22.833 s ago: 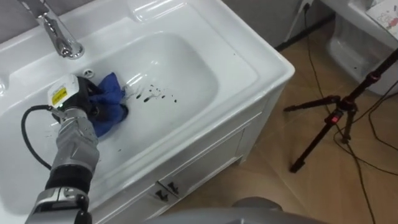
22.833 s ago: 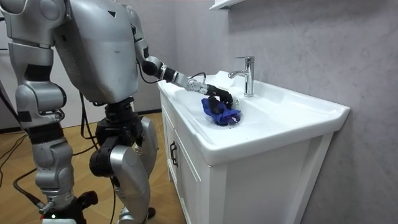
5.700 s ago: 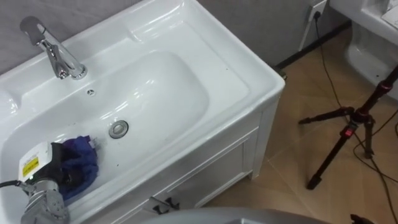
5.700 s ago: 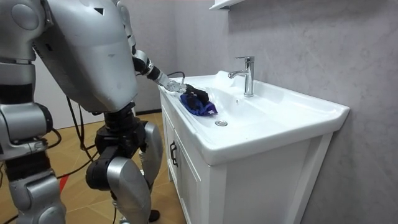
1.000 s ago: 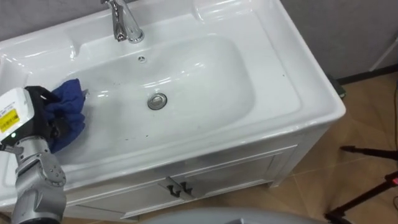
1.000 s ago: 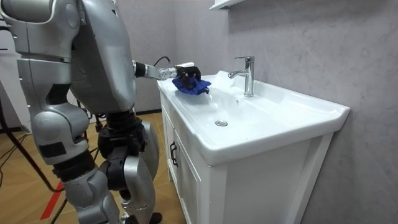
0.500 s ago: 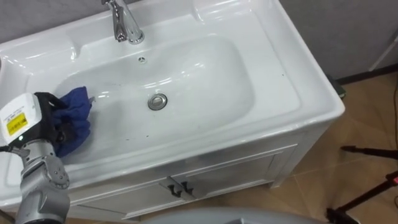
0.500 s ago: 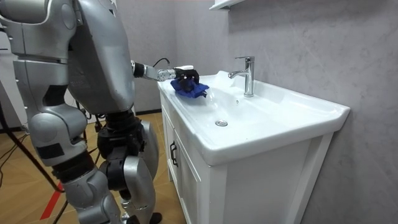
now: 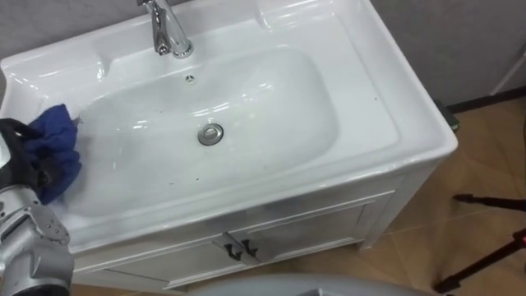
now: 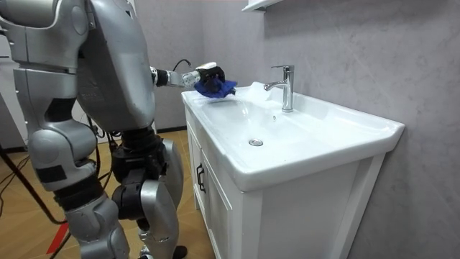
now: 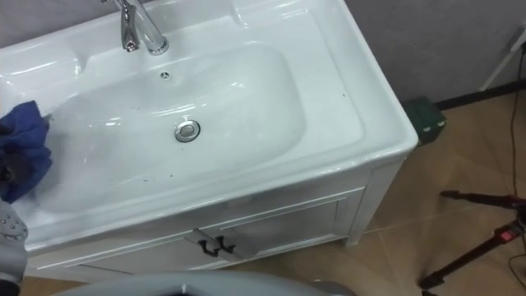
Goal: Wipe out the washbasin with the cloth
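The white basin (image 9: 386,82) has a chrome tap (image 9: 168,33) at its back and a round drain (image 9: 210,134) in the middle. A few small dark specks lie on the bowl's front slope. My left hand (image 9: 23,164) is at the basin's left end, its dark fingers curled round a crumpled blue cloth (image 9: 53,144). In the room view the left hand (image 10: 199,74) holds the cloth (image 10: 215,88) a little above the basin's rim, at the far end. I stand in front of the basin cabinet.
Below the basin, the white cabinet doors (image 9: 234,247) carry dark handles. Black tripod legs (image 9: 493,201) stand on the wooden floor to the right, and a green box (image 11: 423,111) sits by the wall. A shelf (image 10: 259,4) hangs above the tap.
My left hand has lifted the blue cloth out of the bowl's left side and drawn it left, up over the rim.
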